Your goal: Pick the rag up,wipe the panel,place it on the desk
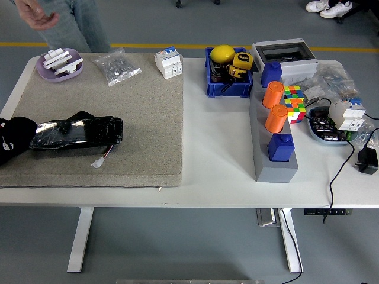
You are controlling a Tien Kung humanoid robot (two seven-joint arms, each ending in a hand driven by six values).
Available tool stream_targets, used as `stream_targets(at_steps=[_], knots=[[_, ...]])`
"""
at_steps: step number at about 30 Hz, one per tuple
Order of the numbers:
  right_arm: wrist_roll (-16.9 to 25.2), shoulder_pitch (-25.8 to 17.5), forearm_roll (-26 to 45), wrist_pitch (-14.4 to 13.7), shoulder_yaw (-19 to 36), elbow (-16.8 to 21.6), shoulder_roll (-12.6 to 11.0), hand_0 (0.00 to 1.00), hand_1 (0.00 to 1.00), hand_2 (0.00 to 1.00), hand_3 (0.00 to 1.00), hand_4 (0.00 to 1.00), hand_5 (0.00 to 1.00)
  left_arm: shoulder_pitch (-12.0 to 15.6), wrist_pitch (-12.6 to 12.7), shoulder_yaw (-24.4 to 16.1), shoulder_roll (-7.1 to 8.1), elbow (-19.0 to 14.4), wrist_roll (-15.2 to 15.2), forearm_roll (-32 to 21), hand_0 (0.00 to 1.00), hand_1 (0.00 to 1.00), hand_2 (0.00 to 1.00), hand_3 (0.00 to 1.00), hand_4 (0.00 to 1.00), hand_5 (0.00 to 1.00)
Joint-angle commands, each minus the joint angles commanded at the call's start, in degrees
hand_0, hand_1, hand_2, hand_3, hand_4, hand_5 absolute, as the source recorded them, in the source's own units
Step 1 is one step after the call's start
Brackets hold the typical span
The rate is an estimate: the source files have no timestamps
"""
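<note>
A black rag (15, 141) lies bunched at the mat's left edge, partly cut off by the picture's border. Its right side touches the panel (77, 132), a long black slab wrapped in shiny plastic, lying flat on the beige mat (136, 118). A small white connector on a wire (98, 162) lies just in front of the panel. Neither of my hands shows in the head view. A person stands at the far left corner, with one bare hand (37, 16) held open above the table, holding nothing.
A purple dish (59, 64), a bag of screws (117, 66) and a white breaker (168, 63) line the mat's far edge. To the right are a blue bin (228, 72), a grey block with orange and blue cylinders (275, 136), a colour cube (294, 102) and cables.
</note>
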Motion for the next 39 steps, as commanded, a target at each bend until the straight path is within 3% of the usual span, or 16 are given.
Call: stream_targets(at_steps=[5, 6, 11, 12, 17, 18, 23, 24, 29, 30, 35, 36, 39], knots=[[0.2, 0.1, -0.1, -0.3, 0.3, 0.2, 0.0, 0.736, 0.473, 0.708, 0.704, 0.998, 0.587, -0.4, 0.2, 0.9, 0.02, 0.6, 0.1, 0.0, 0.556, 0.770, 0.788, 0.671, 0.767, 0.108], [0.3, 0.1, -0.1, -0.3, 0.3, 0.2, 0.0, 0.736, 0.474, 0.709, 0.703, 0.998, 0.587, -0.4, 0.3, 1.0, 0.02, 0.6, 0.1, -0.1, 0.421, 0.681, 0.753, 0.647, 0.647, 0.106], [0.5, 0.1, 0.3, -0.5, 0.5, 0.2, 0.0, 0.736, 0.474, 0.709, 0.703, 0.998, 0.587, -0.7, 1.0, 1.4, -0.07, 0.8, 0.3, 0.3, 0.421, 0.681, 0.753, 0.647, 0.647, 0.106], [0.6, 0.1, 0.4, -0.5, 0.5, 0.2, 0.0, 0.735, 0.473, 0.708, 0.704, 0.998, 0.583, -0.8, 1.5, 1.6, -0.10, 0.8, 0.3, 0.3, 0.350, 0.491, 0.646, 0.598, 0.322, 0.002], [0.7, 0.1, 0.9, -0.6, 0.8, 0.1, 0.1, 0.735, 0.473, 0.708, 0.704, 0.998, 0.583, -0.9, 2.4, 2.1, -0.29, 1.2, 0.7, 0.8, 0.350, 0.491, 0.646, 0.598, 0.322, 0.002], [0.7, 0.2, 0.9, -0.6, 0.8, 0.1, 0.1, 0.736, 0.474, 0.708, 0.703, 0.998, 0.581, -0.8, 2.5, 2.2, -0.32, 1.3, 0.8, 0.8, 0.336, 0.437, 0.621, 0.569, 0.152, 0.002], [0.9, 0.2, 0.9, -0.9, 1.6, 0.1, 0.1, 0.736, 0.474, 0.708, 0.703, 0.998, 0.581, -0.8, 3.0, 3.0, -0.61, 1.7, 1.1, 1.4, 0.336, 0.437, 0.621, 0.569, 0.152, 0.002], [0.9, 0.2, 0.9, -0.9, 1.6, 0.1, 0.1, 0.734, 0.473, 0.708, 0.697, 0.998, 0.583, -0.8, 3.0, 3.1, -0.64, 1.7, 1.1, 1.5, 0.315, 0.403, 0.620, 0.564, 0.048, 0.002], [0.9, 0.2, 0.9, -0.9, 1.6, 0.1, 0.1, 0.734, 0.473, 0.708, 0.697, 0.998, 0.583, -0.6, 3.8, 3.6, -0.88, 1.8, 1.2, 2.5, 0.315, 0.403, 0.620, 0.564, 0.048, 0.002], [0.9, 0.2, 0.9, -0.8, 1.6, 0.2, 0.1, 0.734, 0.474, 0.708, 0.698, 0.998, 0.585, -0.6, 4.0, 3.6, -0.90, 1.8, 1.2, 2.7, 0.263, 0.323, 0.617, 0.551, 0.029, 0.002], [0.9, 0.2, 0.9, -0.8, 1.6, 0.1, 0.1, 0.734, 0.474, 0.708, 0.698, 0.998, 0.585, -0.4, 5.1, 3.2, -0.77, 1.3, 1.0, 3.6, 0.263, 0.323, 0.617, 0.551, 0.029, 0.002], [0.9, 0.2, 0.9, -0.8, 1.5, 0.1, 0.1, 0.735, 0.473, 0.708, 0.700, 0.998, 0.586, -0.3, 5.3, 3.1, -0.73, 1.2, 1.0, 3.8, 0.241, 0.246, 0.611, 0.528, 0.040, 0.002], [0.9, 0.2, 1.0, -0.8, 1.4, 0.2, 0.1, 0.735, 0.473, 0.708, 0.700, 0.998, 0.586, 0.0, 5.6, 2.0, -0.57, 0.3, 1.4, 5.3, 0.241, 0.246, 0.611, 0.528, 0.040, 0.002]])
